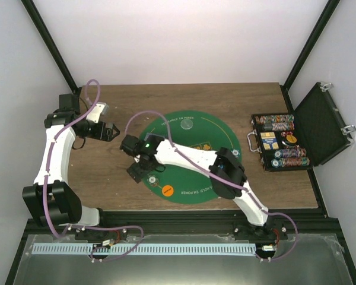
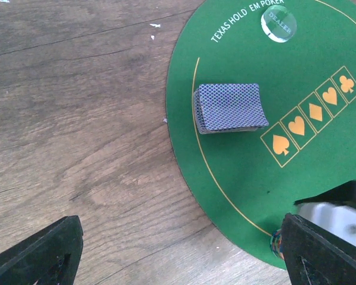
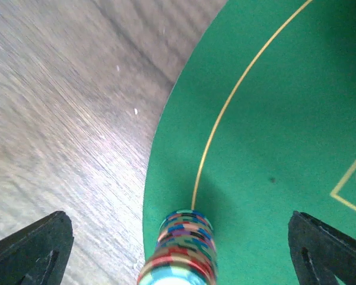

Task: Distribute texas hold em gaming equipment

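Note:
A tall stack of multicoloured poker chips stands on the left edge of the green mat. My right gripper is open, its fingers wide on both sides of the stack and not touching it. In the top view that gripper is at the mat's left rim. A deck of blue-grey-backed cards lies on the mat, with a clear dealer disc beyond it. An orange disc lies at the mat's near edge. My left gripper is open and empty over bare wood left of the mat.
An open black case with rows of chips stands at the right of the wooden table. The right arm lies across the green mat. White walls and black frame posts close in the back and sides.

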